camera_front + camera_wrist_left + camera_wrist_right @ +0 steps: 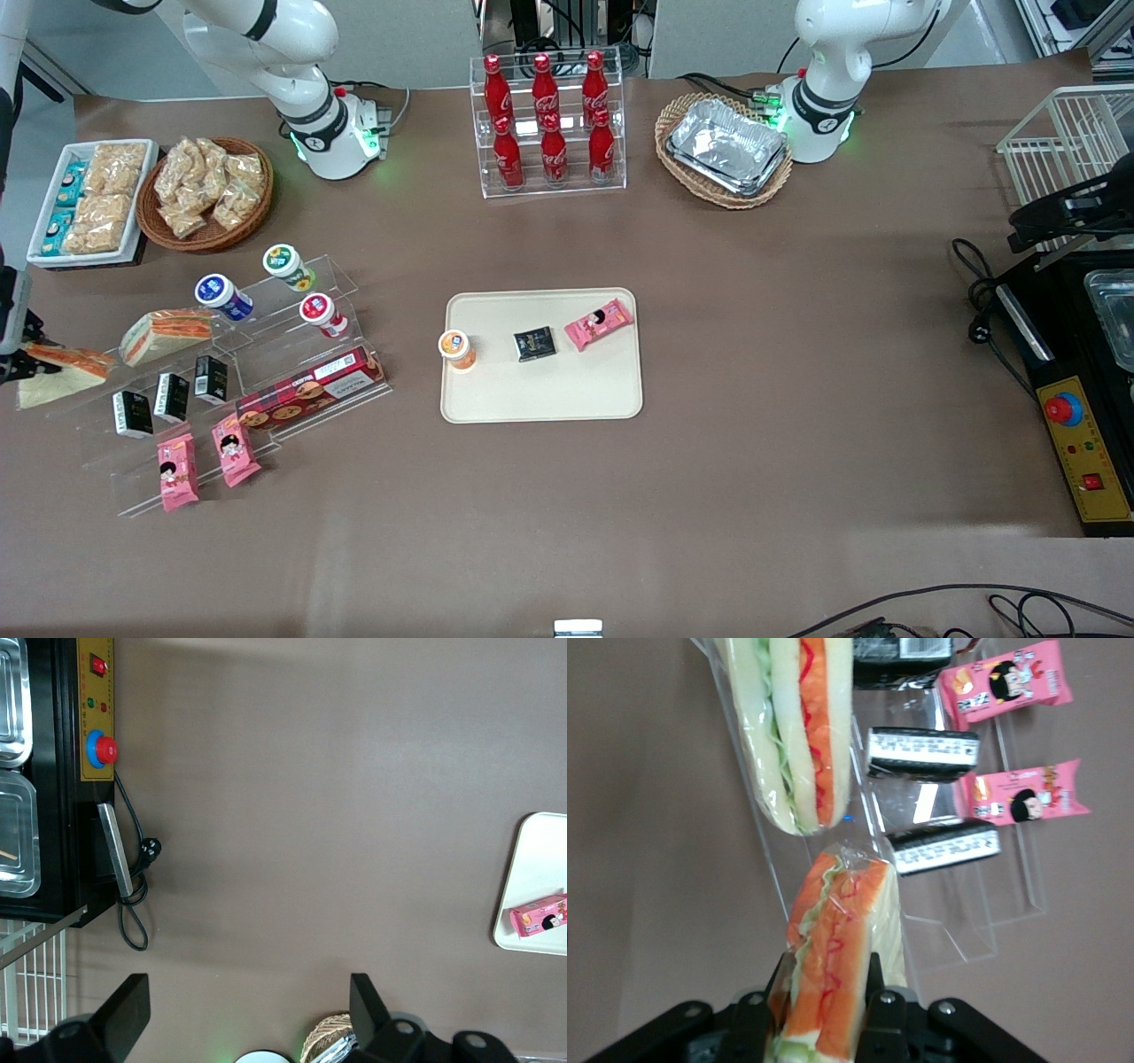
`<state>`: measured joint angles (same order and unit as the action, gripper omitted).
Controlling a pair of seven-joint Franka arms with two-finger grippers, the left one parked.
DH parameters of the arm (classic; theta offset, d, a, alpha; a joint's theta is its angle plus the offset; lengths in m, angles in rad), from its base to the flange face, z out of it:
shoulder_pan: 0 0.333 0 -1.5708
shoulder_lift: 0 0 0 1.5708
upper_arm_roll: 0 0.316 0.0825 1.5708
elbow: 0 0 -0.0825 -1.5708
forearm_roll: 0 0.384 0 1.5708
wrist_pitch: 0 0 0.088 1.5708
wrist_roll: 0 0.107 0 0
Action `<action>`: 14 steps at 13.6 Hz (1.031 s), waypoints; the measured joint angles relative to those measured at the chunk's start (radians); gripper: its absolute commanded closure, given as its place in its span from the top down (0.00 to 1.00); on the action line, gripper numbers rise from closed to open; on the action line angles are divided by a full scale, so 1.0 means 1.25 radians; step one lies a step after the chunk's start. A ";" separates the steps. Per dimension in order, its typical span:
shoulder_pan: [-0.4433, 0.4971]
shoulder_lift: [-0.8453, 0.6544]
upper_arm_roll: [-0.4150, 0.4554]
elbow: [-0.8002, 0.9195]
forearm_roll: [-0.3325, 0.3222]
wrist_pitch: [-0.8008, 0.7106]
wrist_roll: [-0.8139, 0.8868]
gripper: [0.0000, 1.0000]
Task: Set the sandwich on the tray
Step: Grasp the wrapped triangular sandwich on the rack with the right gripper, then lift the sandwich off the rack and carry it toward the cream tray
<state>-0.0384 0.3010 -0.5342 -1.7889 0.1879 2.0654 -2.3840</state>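
Note:
My right gripper (16, 356) is at the working arm's end of the table, shut on the sandwich (55, 376), a clear-wrapped wedge with a pale bread face and an orange filling edge. In the right wrist view the sandwich (843, 939) sits between the two black fingers (873, 985), filling side toward the camera, at the edge of the clear stepped stand (957, 930). A second wedge (166, 333) lies on the stand beside it and also shows in the wrist view (799, 735). The cream tray (549, 394) lies mid-table, well away toward the parked arm.
On the tray are an orange-lidded cup (457, 348), a black packet (535, 344) and a pink snack pack (600, 323). The stand holds lidded cups (225, 296), black cartons (171, 396), pink packs (177, 473) and a biscuit box (310, 387). A cola rack (547, 124) stands farther from the camera.

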 measured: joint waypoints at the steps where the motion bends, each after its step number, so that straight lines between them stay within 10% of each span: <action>1: 0.000 -0.007 0.000 0.014 0.000 -0.011 0.000 0.00; 14: 0.179 -0.043 0.010 0.174 0.007 -0.299 0.455 0.00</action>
<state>0.1852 0.2470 -0.5212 -1.5720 0.1969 1.6917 -1.8154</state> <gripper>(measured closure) 0.811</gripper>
